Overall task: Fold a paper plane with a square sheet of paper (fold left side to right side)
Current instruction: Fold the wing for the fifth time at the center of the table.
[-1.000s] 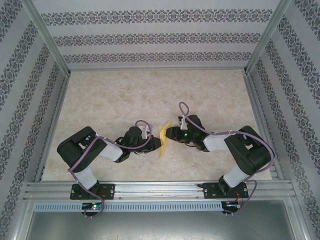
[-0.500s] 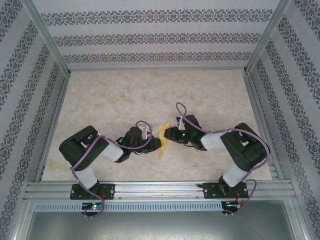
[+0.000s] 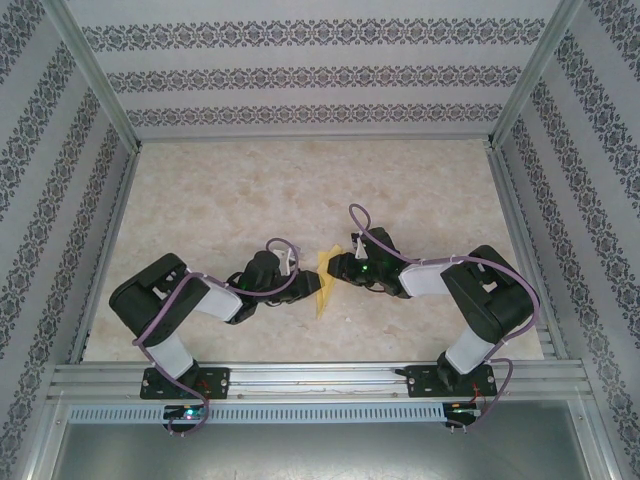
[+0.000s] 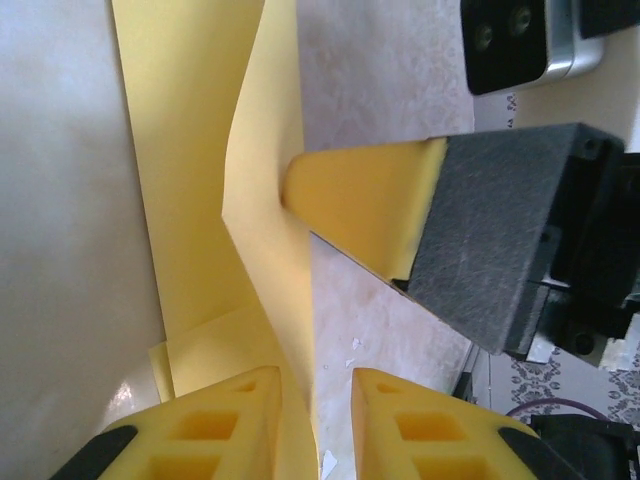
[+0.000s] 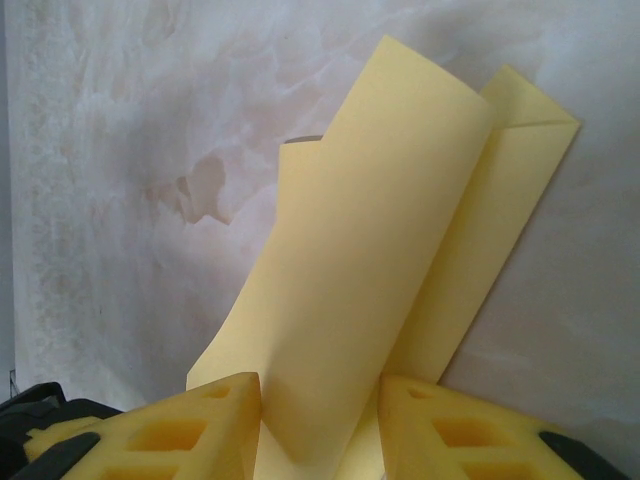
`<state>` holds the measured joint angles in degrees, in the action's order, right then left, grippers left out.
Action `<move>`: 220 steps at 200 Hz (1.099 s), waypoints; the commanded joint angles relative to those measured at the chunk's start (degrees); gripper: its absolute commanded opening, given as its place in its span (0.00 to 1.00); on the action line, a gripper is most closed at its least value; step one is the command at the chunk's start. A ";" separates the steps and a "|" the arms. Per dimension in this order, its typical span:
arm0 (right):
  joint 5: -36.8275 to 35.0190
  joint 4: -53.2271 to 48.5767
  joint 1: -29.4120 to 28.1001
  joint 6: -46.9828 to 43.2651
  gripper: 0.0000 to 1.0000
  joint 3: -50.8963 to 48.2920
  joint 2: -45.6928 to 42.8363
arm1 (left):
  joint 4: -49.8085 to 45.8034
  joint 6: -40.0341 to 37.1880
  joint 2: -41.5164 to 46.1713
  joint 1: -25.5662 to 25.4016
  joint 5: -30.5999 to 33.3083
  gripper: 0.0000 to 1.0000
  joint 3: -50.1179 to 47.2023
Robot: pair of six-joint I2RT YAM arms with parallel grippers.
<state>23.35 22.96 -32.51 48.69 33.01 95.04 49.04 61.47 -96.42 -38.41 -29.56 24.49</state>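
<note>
The yellow sheet of paper [image 3: 322, 282] lies between the two arms near the table's front, folded in layers, with one flap raised; it is a paper plane being folded. My right gripper [image 3: 336, 268] comes in from the right. In the right wrist view a curled loop of the sheet [image 5: 370, 260] fills the gap of the right gripper [image 5: 320, 430] and touches both fingers. My left gripper [image 3: 304, 287] comes in from the left. In the left wrist view the raised flap [image 4: 262, 200] leans on the left finger of the left gripper [image 4: 316, 425], with bare table showing beside the other finger. The right gripper's finger [image 4: 365, 215] touches that flap.
The marble-patterned table [image 3: 300, 190] is boxed in by patterned walls and an aluminium frame [image 3: 320, 378] along the front edge. Small white scraps [image 4: 352, 345] lie on the table near the left fingers. Open table stretches behind the paper.
The right gripper has shifted a little left. The left gripper has edged slightly back and left.
</note>
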 commanded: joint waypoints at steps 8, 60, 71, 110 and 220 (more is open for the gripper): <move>-3.05 -3.21 -1.02 -1.57 0.37 0.43 2.95 | -4.03 -3.27 0.94 1.05 -0.41 0.27 0.83; -3.18 -3.53 -1.03 -1.50 0.37 0.38 2.87 | -3.74 -3.65 -1.80 1.17 -1.15 0.27 2.46; -3.30 -3.71 -1.06 -1.62 0.37 0.38 2.87 | -3.51 -3.73 -2.31 1.24 -1.45 0.27 2.87; -3.49 -4.48 -1.09 -1.98 0.37 0.55 2.78 | -5.07 -5.06 -3.12 1.58 -1.00 0.13 3.93; -4.37 -7.66 -1.48 -3.47 0.37 1.78 3.04 | -8.43 -8.11 -5.41 2.73 -1.18 0.03 5.91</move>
<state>22.46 19.49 -32.99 47.57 34.65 95.15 42.44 55.55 -100.82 -36.93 -30.02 29.17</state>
